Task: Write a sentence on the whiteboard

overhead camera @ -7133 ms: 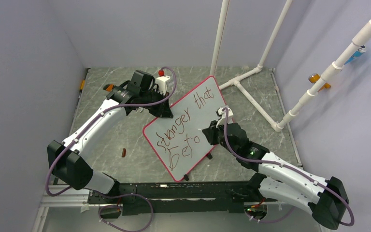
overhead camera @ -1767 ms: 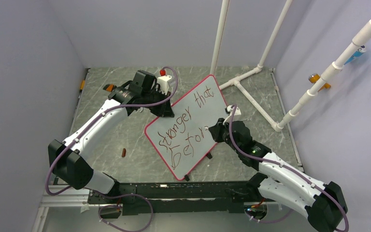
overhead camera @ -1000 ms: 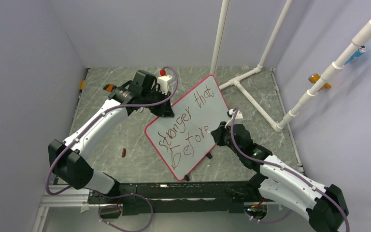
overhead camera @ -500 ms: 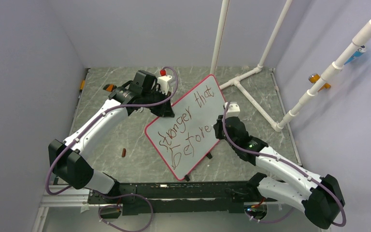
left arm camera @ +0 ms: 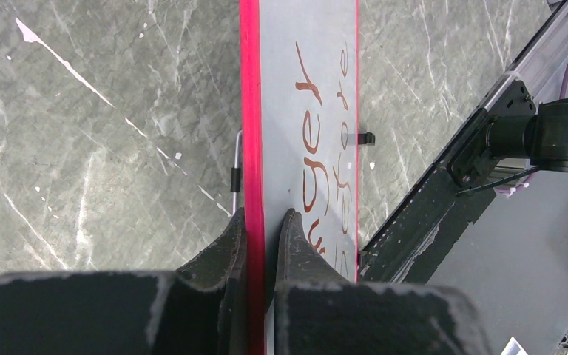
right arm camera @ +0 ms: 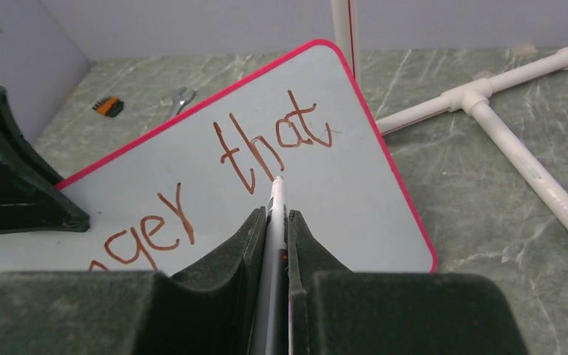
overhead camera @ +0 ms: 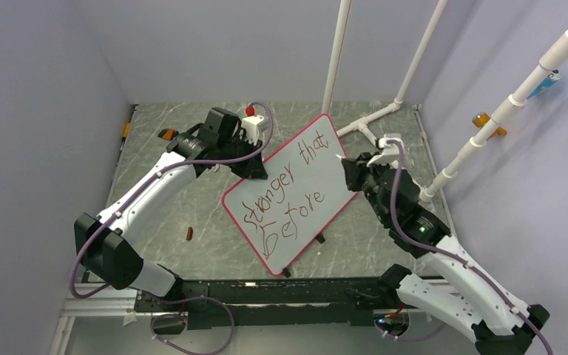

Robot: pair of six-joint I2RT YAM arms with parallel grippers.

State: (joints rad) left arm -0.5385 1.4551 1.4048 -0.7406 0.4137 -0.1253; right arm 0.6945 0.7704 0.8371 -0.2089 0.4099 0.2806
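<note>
**Whiteboard** (overhead camera: 296, 196). Glossy white rectangle with a thin pink-red rim and rounded corners. It sits at the middle of the table (overhead camera: 192, 214) in the top view. Its long axis runs from 8 o'clock to 2 o'clock. Two small black clips (overhead camera: 319, 238) sit along its 5 o'clock edge.

**Sentence** (overhead camera: 285, 200). Loose dark-red handwriting in large letters, following the long axis. The upper line reads "stronger that" and the lower line reads "before". The left wrist view shows both lines foreshortened, and the right wrist view shows "that" and the end of "stronger".

**Left gripper** (left arm camera: 262, 237). It is at the board's 10 o'clock edge. The fingers (left arm camera: 229, 244) are clenched nearly together, one on each face of the board, with the pink rim pinched between them. The wrist camera looks straight along the board.

**Right gripper** (right arm camera: 274, 222). It is at the board's 3 o'clock edge, beside "that". The fingers (right arm camera: 299, 237) are clamped tight on a marker (right arm camera: 276, 207).

**Marker**. Slim white barrel that sticks forward out of the fingers. In the wrist view the tip lies over the foot of the "h" in "that". Whether it touches the surface cannot be told.
</note>
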